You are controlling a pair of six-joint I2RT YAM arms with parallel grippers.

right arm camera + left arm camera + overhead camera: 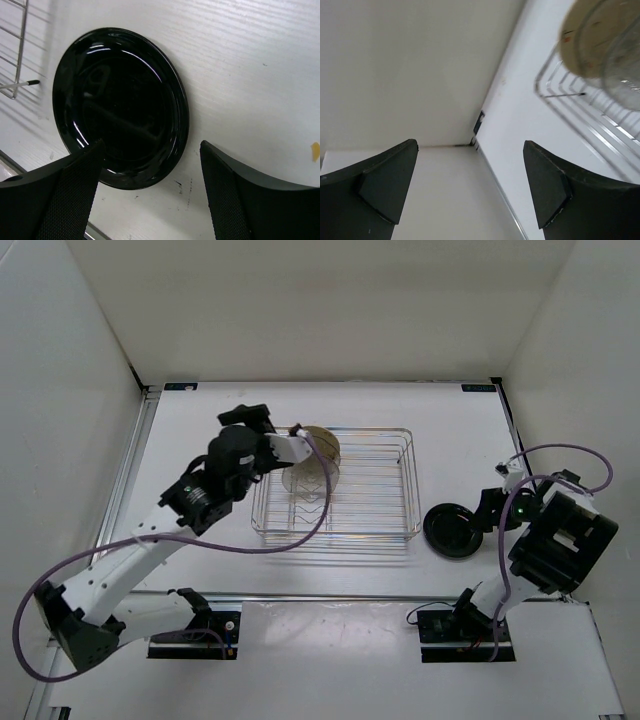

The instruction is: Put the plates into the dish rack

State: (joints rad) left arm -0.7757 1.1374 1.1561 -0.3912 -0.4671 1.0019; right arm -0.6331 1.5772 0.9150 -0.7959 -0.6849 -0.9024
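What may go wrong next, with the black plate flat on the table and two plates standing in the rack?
1. The glossy black round plate lies flat on the white table; the open right gripper near it may slip off its low rim or only push it.
2. The open left gripper is close to the tan round plate and the pale translucent plate standing in the chrome wire dish rack; a careless move may tip them.

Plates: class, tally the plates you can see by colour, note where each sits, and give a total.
Tan plate: 1, standing in the dish rack.
Pale translucent plate: 1 clearly seen, in the rack; a second cannot be made out.
Black plate: 1, flat on the table, right of the rack.
Total: 3 plates clearly seen.
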